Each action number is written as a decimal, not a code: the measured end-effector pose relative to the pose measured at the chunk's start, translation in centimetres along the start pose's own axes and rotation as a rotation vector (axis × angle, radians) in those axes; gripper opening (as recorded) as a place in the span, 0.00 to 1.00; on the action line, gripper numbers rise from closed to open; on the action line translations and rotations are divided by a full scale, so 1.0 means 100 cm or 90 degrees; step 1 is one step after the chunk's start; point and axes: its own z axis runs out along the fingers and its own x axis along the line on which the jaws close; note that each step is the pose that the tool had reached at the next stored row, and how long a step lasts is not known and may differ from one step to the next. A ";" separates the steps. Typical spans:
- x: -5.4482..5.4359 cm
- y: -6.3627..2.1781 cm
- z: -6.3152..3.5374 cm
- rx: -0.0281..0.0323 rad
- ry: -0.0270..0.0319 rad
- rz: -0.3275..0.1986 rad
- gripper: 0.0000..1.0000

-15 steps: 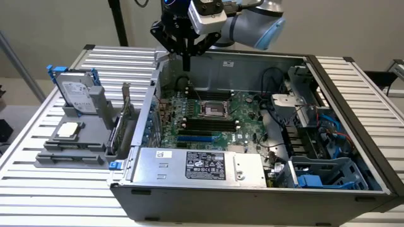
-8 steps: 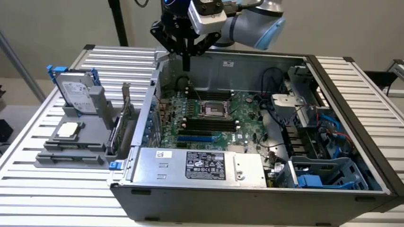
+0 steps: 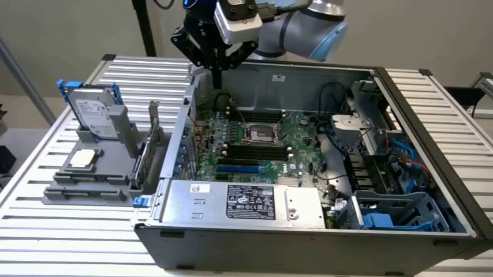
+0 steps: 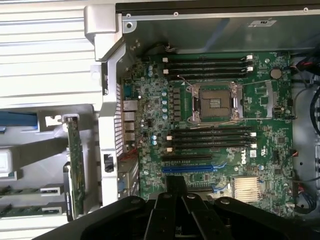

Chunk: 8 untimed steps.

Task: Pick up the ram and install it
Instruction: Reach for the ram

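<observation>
While the hand (image 3: pixel 218 72) hangs above a far corner of the open computer case (image 3: pixel 308 248), its fingers are pressed together with nothing between them. The ram (image 4: pixel 22 190) stands on edge in a slot of the grey holder (image 3: pixel 58 193) on the counter (image 3: pixel 46 231). It is outside the case at the exterior view's left, near the upright card (image 3: pixel 153 124) and well apart from the hand. Judged by its form, the stick is light, stiff and thin, with fragile chips and contact edge. The soundest hold is probably across the two flat faces near mid-length, at the upper edge. That leaves the contacts free for the empty memory slots (image 3: pixel 254 151).
</observation>
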 end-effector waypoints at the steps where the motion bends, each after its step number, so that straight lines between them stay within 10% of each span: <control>1: 0.004 -0.0015 -0.0002 0.0001 0.0001 0.000 0.11; 8: 0.036 -0.0102 -0.0011 0.0000 0.0000 0.000 0.11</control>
